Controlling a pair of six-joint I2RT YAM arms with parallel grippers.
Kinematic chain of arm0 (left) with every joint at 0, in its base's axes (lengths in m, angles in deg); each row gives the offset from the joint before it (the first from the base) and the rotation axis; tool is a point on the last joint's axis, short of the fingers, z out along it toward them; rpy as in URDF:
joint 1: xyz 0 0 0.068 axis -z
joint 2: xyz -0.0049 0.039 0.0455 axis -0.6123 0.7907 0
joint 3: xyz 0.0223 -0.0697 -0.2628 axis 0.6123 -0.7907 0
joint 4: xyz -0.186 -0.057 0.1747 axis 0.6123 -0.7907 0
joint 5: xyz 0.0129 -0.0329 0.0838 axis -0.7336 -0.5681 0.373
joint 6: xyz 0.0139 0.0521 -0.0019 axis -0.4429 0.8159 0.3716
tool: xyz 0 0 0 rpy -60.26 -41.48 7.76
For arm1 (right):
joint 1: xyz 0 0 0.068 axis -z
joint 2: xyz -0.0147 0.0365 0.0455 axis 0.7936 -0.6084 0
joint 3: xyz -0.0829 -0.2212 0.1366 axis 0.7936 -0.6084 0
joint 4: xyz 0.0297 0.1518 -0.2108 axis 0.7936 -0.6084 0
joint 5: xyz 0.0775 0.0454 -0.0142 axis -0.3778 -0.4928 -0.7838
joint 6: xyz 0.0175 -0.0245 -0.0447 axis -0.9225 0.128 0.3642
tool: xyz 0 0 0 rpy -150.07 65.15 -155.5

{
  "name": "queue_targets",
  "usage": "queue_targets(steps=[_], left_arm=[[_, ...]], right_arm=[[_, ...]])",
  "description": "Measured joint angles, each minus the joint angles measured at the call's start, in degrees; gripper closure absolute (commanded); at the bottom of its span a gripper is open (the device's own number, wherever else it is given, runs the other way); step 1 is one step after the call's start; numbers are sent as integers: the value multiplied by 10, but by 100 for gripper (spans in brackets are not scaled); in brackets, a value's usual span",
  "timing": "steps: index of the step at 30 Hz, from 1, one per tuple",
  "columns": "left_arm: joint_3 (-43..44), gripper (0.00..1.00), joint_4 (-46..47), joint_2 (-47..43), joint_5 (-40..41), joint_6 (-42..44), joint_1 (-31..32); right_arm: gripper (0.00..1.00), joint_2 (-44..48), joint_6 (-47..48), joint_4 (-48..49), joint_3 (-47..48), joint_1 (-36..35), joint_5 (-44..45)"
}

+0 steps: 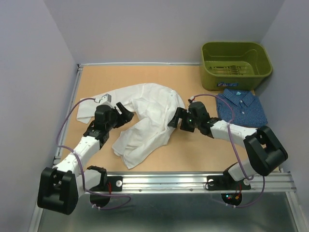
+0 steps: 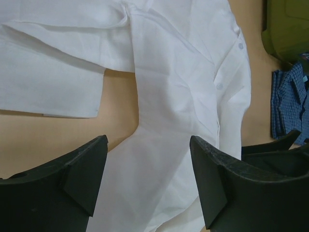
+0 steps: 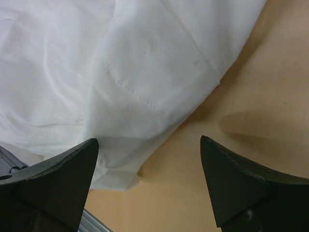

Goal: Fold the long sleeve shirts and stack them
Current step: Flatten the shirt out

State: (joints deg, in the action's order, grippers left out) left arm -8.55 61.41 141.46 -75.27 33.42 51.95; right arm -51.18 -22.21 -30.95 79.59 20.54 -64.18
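Left gripper (image 1: 126, 111) and right gripper (image 1: 175, 117) both stand with the jaws wide apart, and neither holds anything. The left one is at the left side of the white shirt (image 1: 149, 116). In its wrist view the cloth lies between the two fingers (image 2: 82, 169), but one cannot tell whether they touch it. The right one is at the right edge of the same shirt, with one finger over the cloth and the other over the bare table (image 1: 193, 150). The white shirt lies crumpled and unfolded in the middle of the table, with one sleeve spread toward the left. The dark blue shirt (image 1: 241, 107) lies folded at the right, just in front of the olive-green bin (image 1: 208, 72), apart from the white one.
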Motion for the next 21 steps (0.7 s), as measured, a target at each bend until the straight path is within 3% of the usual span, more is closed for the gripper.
queue_targets(steps=[5,6,8,9,12,13,21], left_arm=[[-14,27,42,80,-6,-27,7],[-17,29,48,91,-8,-33,9],[-18,30,61,123,-8,-43,12],[-18,32,70,139,-6,-49,15],[-17,33,86,172,4,-58,15],[-16,33,89,187,11,-61,15],[80,34,77,300,92,-37,9]], right_arm=[[32,-35,-12,37,0,-1,-26],[49,-38,-12,40,0,-2,-28],[67,-40,-10,50,-4,-3,-31],[81,-40,-3,56,-9,-3,-33],[96,-40,3,58,-20,-3,-30],[99,-40,9,56,-23,-3,-27],[99,14,82,-17,-25,-3,25]])
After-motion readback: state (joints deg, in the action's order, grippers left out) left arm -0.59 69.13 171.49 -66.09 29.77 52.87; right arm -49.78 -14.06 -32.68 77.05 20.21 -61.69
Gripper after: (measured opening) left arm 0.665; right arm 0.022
